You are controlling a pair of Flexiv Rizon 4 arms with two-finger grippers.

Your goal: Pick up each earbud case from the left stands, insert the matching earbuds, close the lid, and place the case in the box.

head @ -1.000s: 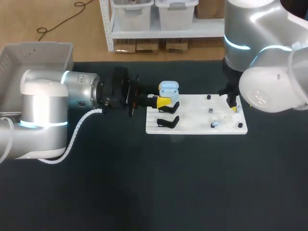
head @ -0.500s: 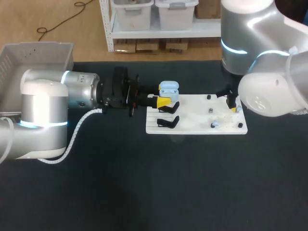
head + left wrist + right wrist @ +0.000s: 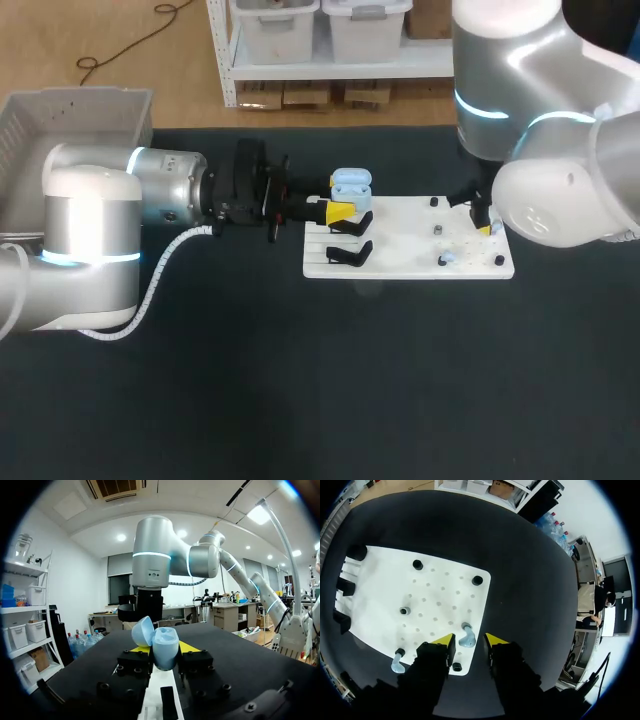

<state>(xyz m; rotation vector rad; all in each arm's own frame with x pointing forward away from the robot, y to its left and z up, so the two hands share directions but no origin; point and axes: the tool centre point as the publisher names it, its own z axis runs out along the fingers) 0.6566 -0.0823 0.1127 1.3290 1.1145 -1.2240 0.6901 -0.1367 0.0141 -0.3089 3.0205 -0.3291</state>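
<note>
From above, my left gripper (image 3: 340,211) reaches in level from the left and holds the pale blue earbud case (image 3: 351,183) at the left end of the white board (image 3: 400,264), over the upper black stand (image 3: 352,224). Only one of that gripper's yellow tips shows clearly here. The board lies flat on the dark counter (image 3: 300,380). My right gripper (image 3: 487,222) is over the board's right end, almost wholly hidden under my own arm, so its opening cannot be read here. The grey box (image 3: 70,110) sits at the far left corner, cut off by the edge.

In my left wrist view, the earbud case (image 3: 164,649) sits between my fingers (image 3: 134,661), clamped from both sides, its lid hinged open and tilted aside. The board shows only edge-on below it.

In my right wrist view, my right gripper (image 3: 470,640) is spread, its tips on either side of a pale blue earbud (image 3: 467,638) on the board (image 3: 385,590), not touching it. What looks like a second earbud (image 3: 397,664) stands beside my finger, partly shadowed. Black pegs (image 3: 477,580) dot the board; its black stands show at the left end.
</note>
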